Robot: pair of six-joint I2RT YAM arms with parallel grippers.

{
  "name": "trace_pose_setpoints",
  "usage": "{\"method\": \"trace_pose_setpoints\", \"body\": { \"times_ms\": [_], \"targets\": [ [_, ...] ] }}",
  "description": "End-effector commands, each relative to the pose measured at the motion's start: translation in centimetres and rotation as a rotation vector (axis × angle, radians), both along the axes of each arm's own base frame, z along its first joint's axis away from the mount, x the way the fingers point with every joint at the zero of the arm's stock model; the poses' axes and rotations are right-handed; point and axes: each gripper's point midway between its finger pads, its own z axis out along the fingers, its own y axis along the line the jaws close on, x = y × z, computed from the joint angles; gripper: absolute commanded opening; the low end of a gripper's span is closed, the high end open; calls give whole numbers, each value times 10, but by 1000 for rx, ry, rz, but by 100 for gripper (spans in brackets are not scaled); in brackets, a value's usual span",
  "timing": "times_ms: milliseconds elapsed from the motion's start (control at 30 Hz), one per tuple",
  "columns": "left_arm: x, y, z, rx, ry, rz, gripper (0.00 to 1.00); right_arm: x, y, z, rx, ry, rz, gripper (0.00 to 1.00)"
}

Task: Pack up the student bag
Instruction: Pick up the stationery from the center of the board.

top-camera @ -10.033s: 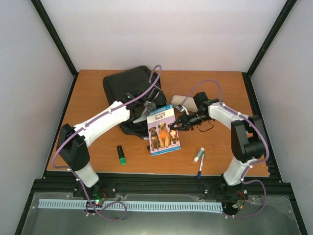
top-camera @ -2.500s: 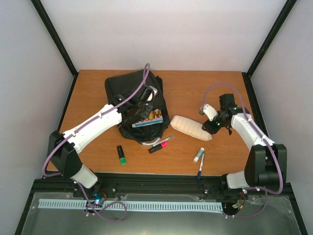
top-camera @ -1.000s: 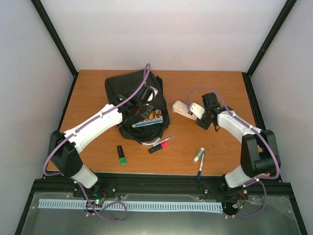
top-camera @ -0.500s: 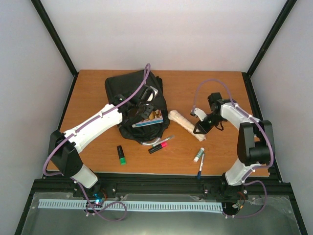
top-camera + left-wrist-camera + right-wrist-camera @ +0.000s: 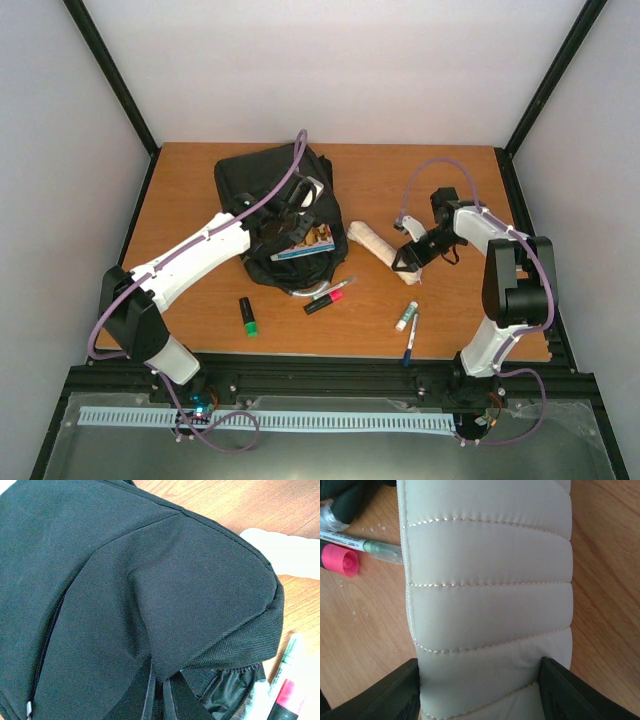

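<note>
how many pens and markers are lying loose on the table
5: a green highlighter front left, a pink marker and a slim pen beside the student bag, a white marker and a blue pen front right. More may hide inside the bag.

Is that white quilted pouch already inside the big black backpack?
No, the white quilted oblong pouch lies out on the wooden table, just to the right of the black fabric backpack.
</note>
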Motion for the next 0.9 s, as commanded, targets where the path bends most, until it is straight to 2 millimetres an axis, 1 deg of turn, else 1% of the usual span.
{"method": "trace_pose_setpoints", "body": {
  "times_ms": [0,100,200,400,467,533,600,667,733,800,867],
  "targets": [
    [7,-12,40,-112,-73,-1,1,3,-15,-21,-81,-15,-11,64],
    [6,-13,40,-113,-72,-3,1,-1,-16,-27,-88,-7,0,66],
    [6,-13,40,-115,-71,-4,1,-9,-15,-31,-78,13,33,72],
    [6,-14,40,-118,-68,-7,1,-26,-5,-27,-10,55,102,79],
    [6,-14,40,-120,-68,-8,2,-26,-6,-27,-13,49,102,79],
    [5,-14,40,-120,-67,-9,2,-17,-15,-34,-80,18,58,75],
    [5,-14,39,-121,-66,-8,1,-5,-27,-39,-157,-21,1,68],
    [5,-14,39,-120,-65,-8,2,3,-32,-36,-188,-50,-34,58],
    [5,-14,39,-120,-66,-7,1,6,-31,-22,-178,-86,-57,48],
    [5,-14,39,-119,-64,-7,2,6,-28,-1,-155,-131,-65,42],
    [5,-14,40,-122,-67,-6,2,1,-22,24,-119,-180,-49,38]
  ]
}}
